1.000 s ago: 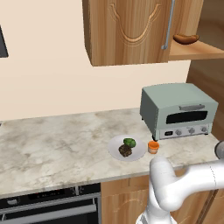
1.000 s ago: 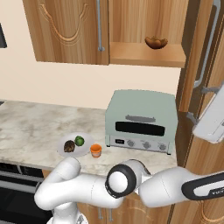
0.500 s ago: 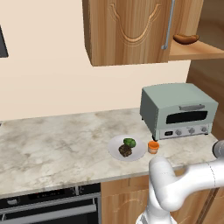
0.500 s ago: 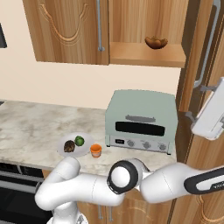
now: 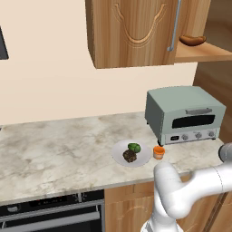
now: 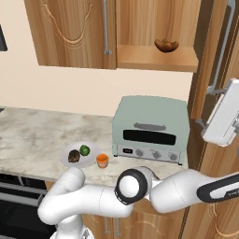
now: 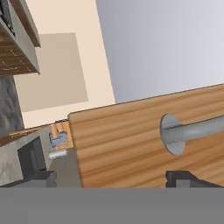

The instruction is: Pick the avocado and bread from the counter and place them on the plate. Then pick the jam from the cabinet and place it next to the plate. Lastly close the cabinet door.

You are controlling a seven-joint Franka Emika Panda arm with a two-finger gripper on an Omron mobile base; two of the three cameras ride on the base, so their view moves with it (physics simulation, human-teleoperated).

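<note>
Drifting a touch higher beside the open cabinet door (image 6: 215, 56), the gripper (image 6: 224, 114), jaws apart, is lining up to close it, jam (image 6: 102, 160) already sitting beside the plate (image 6: 91, 150).

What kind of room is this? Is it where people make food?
Yes, it looks like a kitchen. There is a stone counter, a toaster oven standing on it, wooden wall cabinets above, and a plate with food.

A pale green toaster oven (image 5: 186, 114) stands at the right. A glossy orange-brown sausage-shaped thing (image 5: 192, 40) lies high on the shelf. A black oven (image 5: 50, 213) sits low left.
</note>
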